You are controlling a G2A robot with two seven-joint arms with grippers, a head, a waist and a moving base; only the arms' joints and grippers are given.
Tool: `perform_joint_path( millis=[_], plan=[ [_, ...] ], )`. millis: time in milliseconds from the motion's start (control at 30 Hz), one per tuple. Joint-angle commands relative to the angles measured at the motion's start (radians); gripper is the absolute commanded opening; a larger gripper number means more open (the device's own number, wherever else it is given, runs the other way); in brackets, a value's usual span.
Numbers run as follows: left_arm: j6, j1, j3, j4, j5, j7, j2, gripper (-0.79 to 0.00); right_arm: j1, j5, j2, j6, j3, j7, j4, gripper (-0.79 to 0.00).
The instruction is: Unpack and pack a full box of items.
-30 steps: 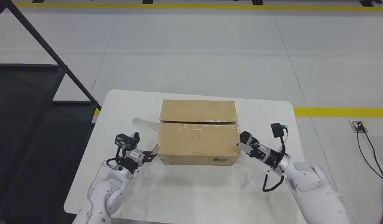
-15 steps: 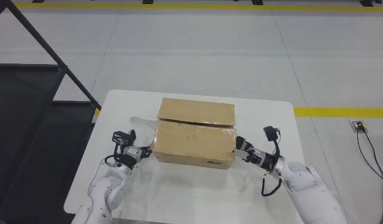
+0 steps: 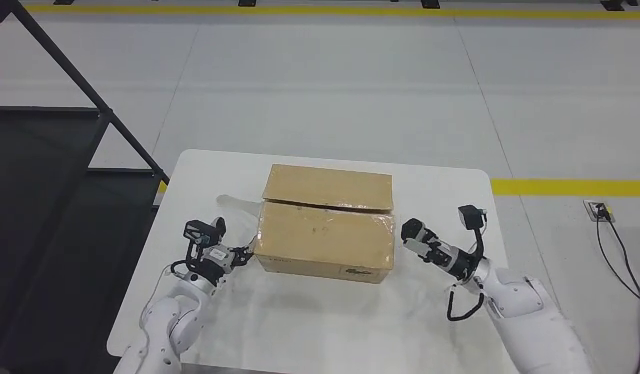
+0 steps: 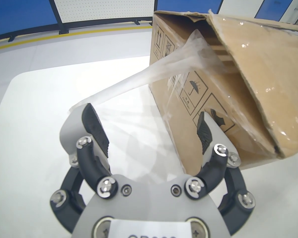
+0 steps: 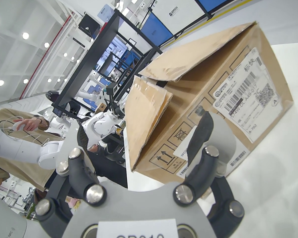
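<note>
A brown cardboard box [image 3: 325, 224] lies mid-table, turned slightly askew, with its top flaps down but ajar along the seam. A stretched strand of clear tape [image 4: 139, 80] runs from one end of the box down onto the table. My left gripper [image 3: 240, 257] sits open at that end, low by the near corner; one finger [image 4: 204, 131] is close against the box wall [image 4: 238, 75]. My right gripper [image 3: 410, 232] is open just off the opposite end, facing the labelled side [image 5: 248, 95], with nothing between its fingers [image 5: 203, 130].
The white table [image 3: 330, 314] has bare surface in front of the box and a narrower strip behind it. A black metal frame [image 3: 60, 224] stands just off the table's left edge. Beyond that is grey floor with yellow lines.
The box slid toward the left arm and rotated slightly, then stopped. My right gripper has since backed a little away from its end. The left gripper shifted slightly outward.
</note>
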Motion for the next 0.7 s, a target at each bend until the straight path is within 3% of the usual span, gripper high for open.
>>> perform_joint_path(
  millis=[0, 233, 433, 667],
  plan=[
    [-0.004, 0.005, 0.001, -0.005, 0.004, 0.0, 0.001, 0.0, 0.0, 0.0, 0.0, 0.0, 0.0, 0.0, 0.0, 0.0],
    [-0.035, 0.025, -0.006, -0.029, 0.013, 0.001, 0.007, 0.0, 0.0, 0.0, 0.0, 0.0, 0.0, 0.0, 0.0, 0.0],
    [-0.027, 0.027, -0.016, -0.032, 0.001, 0.001, 0.009, 0.0, -0.016, 0.008, 0.003, 0.081, 0.005, -0.034, -0.063, 0.0],
    [0.018, 0.029, -0.04, -0.03, -0.071, 0.031, 0.007, 0.0, 0.034, 0.136, 0.007, 0.168, -0.013, 0.087, -0.069, 0.0]
  ],
)
